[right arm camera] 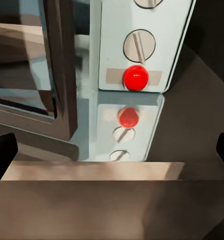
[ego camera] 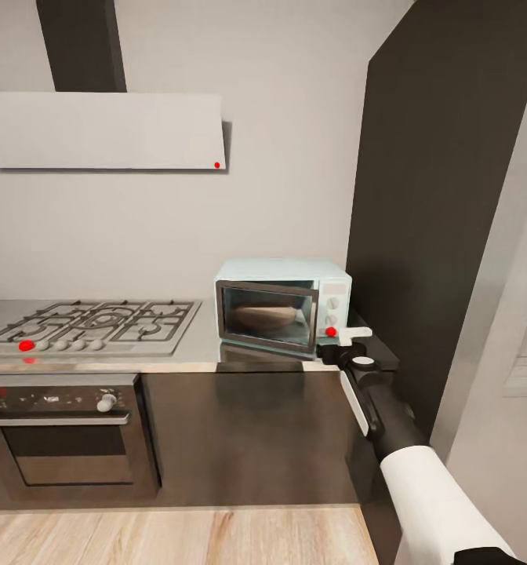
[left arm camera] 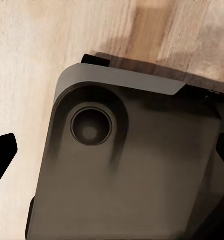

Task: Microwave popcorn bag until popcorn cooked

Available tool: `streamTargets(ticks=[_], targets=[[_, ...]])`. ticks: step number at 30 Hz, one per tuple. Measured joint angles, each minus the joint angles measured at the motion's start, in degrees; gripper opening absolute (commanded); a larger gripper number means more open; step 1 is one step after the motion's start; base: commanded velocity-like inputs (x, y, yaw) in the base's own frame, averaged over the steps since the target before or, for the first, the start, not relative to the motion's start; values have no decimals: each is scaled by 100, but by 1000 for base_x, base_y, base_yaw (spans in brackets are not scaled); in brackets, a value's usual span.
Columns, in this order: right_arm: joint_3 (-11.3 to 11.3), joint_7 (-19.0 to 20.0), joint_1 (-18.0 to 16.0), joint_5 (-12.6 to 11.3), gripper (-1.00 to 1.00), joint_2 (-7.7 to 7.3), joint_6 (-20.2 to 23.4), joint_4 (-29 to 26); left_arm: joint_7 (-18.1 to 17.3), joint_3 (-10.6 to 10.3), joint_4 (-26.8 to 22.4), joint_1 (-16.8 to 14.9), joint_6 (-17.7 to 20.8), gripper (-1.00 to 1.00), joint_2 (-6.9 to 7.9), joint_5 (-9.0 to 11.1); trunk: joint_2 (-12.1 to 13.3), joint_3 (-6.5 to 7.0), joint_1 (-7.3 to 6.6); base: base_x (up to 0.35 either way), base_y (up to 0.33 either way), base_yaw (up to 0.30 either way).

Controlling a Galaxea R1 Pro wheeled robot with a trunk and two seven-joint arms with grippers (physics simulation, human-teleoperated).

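Note:
The pale mint-blue microwave (ego camera: 283, 304) stands on the grey countertop (ego camera: 205, 349) against the wall, and its dark glass door stands slightly open. Through the glass a tan-brown shape shows, the popcorn bag (ego camera: 263, 317). My right gripper (ego camera: 343, 339) is open, just in front of the microwave's right-hand panel and level with its red button (ego camera: 331, 331). In the right wrist view that red button (right arm camera: 136, 77) sits below a round knob (right arm camera: 139, 46), with the open right gripper (right arm camera: 112, 155) short of it. My left gripper (left arm camera: 112, 155) is open, hanging over my own dark base (left arm camera: 127, 165).
A gas hob (ego camera: 99, 320) lies left of the microwave, with a dark built-in oven (ego camera: 59, 431) below and a grey hood (ego camera: 99, 129) above. A tall dark cabinet (ego camera: 444, 196) rises right beside the microwave. Light wood floor (ego camera: 177, 537) runs along the cabinets.

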Motion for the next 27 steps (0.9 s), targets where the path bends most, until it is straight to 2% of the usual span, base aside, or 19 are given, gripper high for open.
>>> streamTargets(ticks=[7,11,16,21,27], targets=[[-4,-101,0,-10,100,-177,-25,0,0,2,-10,0,1,100,-4,0,0,0,0,0,0,0],[-25,-167,-9,21,100,-105,81,-68,-8,21,-11,15,6,100,-3,6,0,0,0,0,0,0],[-34,-268,-2,8,100,-171,32,-148,-3,29,-26,16,8,100,-10,12,0,0,0,0,0,0],[-195,-239,25,-77,100,-185,-122,-305,-8,24,-10,14,8,100,-5,11,-1,0,-2,93,0,0],[-371,-235,26,-92,100,-205,-309,-450,-8,24,-8,16,8,100,4,12,-1,0,-3,270,0,0]])
